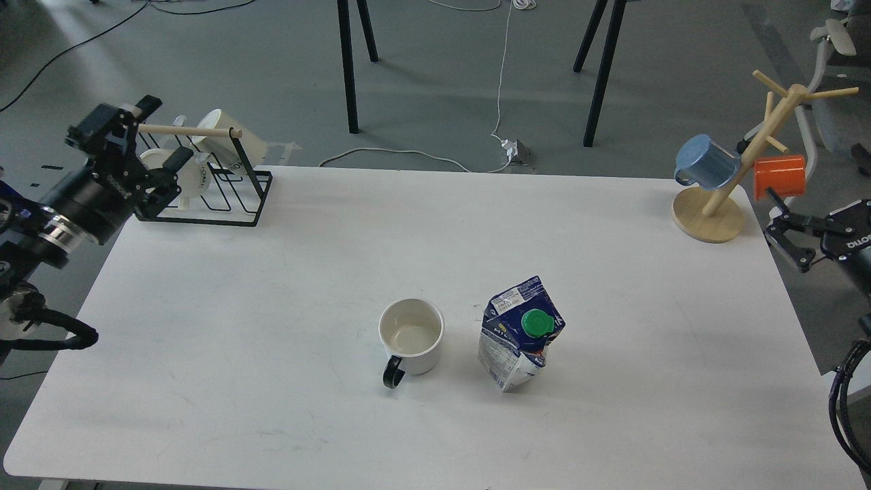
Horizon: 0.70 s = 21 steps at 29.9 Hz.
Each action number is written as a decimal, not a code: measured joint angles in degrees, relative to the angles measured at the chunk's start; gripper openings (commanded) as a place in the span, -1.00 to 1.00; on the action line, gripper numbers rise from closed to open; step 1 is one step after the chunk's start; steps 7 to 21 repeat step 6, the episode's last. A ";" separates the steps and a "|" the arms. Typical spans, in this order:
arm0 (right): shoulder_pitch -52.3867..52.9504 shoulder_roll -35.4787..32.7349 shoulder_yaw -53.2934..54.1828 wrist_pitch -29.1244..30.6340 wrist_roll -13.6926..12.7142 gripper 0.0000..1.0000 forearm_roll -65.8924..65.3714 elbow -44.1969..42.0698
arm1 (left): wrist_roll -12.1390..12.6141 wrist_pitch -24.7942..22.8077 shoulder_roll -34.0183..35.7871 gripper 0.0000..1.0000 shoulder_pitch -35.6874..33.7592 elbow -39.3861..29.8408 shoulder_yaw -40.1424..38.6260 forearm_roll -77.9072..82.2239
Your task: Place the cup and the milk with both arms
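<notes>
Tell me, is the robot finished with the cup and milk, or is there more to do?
It looks finished. The cup and milk stand upright side by side on the table, apart from each other. Nothing is in hand: the left gripper and right gripper are open, empty and out at the table's edges. Nothing visible seems left.
</notes>
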 measured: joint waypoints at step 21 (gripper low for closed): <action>4.26 0.02 -0.54 0.00 -0.03 0.98 -0.03 -2.14 | 0.00 0.00 3.96 0.89 -0.09 -0.74 -3.16 -5.68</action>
